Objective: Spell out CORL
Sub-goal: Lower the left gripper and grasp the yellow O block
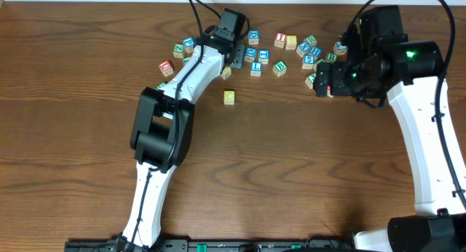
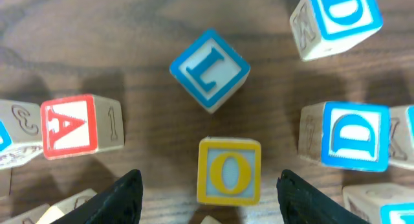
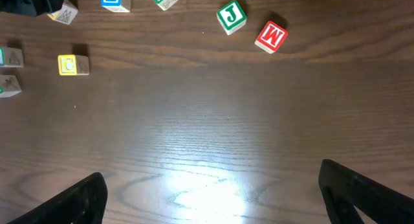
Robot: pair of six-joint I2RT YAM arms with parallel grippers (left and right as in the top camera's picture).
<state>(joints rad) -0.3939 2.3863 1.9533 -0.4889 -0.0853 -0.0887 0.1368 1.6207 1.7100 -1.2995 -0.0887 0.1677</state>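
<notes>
Between the parted jaws of the left gripper [image 2: 208, 188], yellow O cube [image 2: 228, 171], untouched, blue L cube [image 2: 209, 68] just beyond, red A cube [image 2: 70, 125] and blue D cubes [image 2: 354, 136] flanking, lone yellow cube [image 1: 229, 97] well apart, right gripper [image 3: 212, 182] gaping over table [image 3: 213, 120].

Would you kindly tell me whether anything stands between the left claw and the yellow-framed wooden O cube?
Nothing visible does. The yellow-framed wooden O cube lies centred in the gap of the open left claw, bare table on both sides. The blue-framed wooden L cube sits just beyond it.
</notes>
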